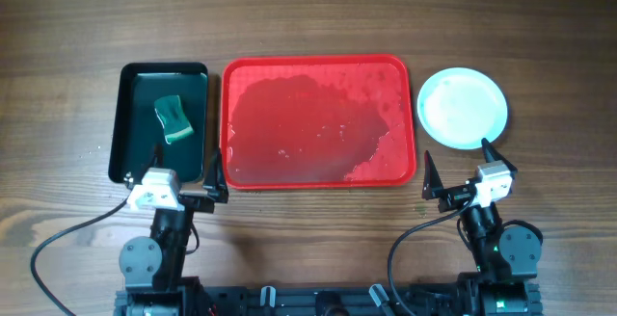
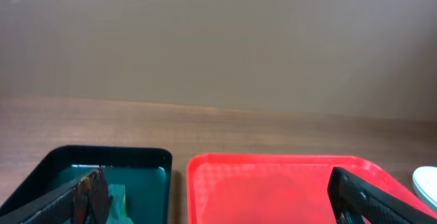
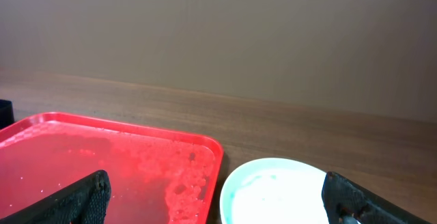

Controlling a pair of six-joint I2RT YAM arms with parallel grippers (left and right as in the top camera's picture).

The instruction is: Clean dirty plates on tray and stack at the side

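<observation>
The red tray (image 1: 318,121) lies in the middle of the table, wet and foamy, with no plates on it. It also shows in the left wrist view (image 2: 273,190) and the right wrist view (image 3: 102,162). White plates (image 1: 462,107) sit on the table right of the tray, seen as one round shape from above; how many are stacked I cannot tell. The top plate (image 3: 276,193) has faint teal smears. My left gripper (image 1: 183,176) is open and empty at the near edges of the two trays. My right gripper (image 1: 461,167) is open and empty just in front of the plates.
A dark green-black tray (image 1: 159,121) stands left of the red tray and holds a green sponge (image 1: 174,119), which also shows in the left wrist view (image 2: 117,195). Bare wooden table lies beyond and around the trays.
</observation>
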